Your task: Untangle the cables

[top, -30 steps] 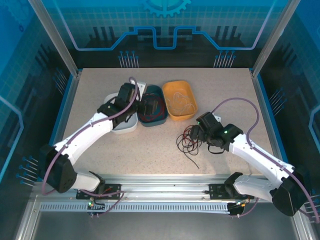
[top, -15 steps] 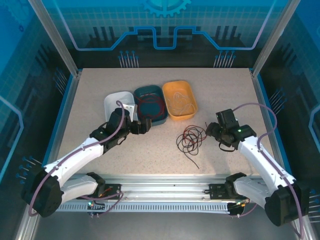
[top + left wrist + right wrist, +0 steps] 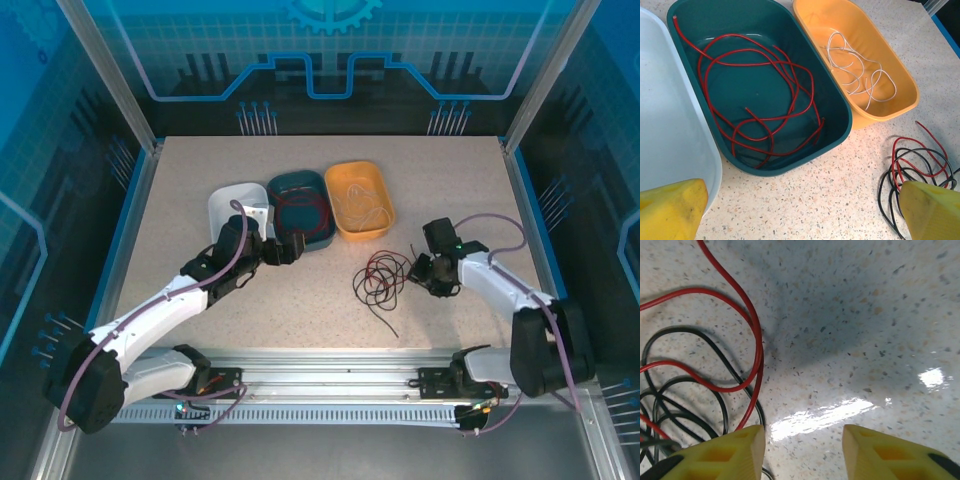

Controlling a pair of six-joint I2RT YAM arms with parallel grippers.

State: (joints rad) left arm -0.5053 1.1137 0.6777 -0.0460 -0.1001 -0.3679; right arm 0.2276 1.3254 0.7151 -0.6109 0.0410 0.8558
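Note:
A tangle of red and black cables (image 3: 380, 280) lies on the table right of centre. A red cable (image 3: 755, 95) is coiled in the teal tray (image 3: 840, 107), and a whitish cable (image 3: 855, 67) lies in the orange tray (image 3: 900, 80). My left gripper (image 3: 283, 250) hovers just in front of the teal tray, open and wide, with bare table between its fingers (image 3: 670, 210). My right gripper (image 3: 418, 272) is low over the table at the tangle's right edge. Its jaws stand apart over bare table, and red and black strands (image 3: 747, 365) run beside its left finger (image 3: 715, 455).
A white tray (image 3: 232, 205) stands left of the teal one and has nothing in it. The three trays form a row at the table's middle back. One black strand (image 3: 385, 322) trails toward the near edge. Blue-edged walls ring the table.
My left arm has drawn back from over the trays to the table in front of them. My right gripper has come down at the tangle's right edge and its jaws have narrowed.

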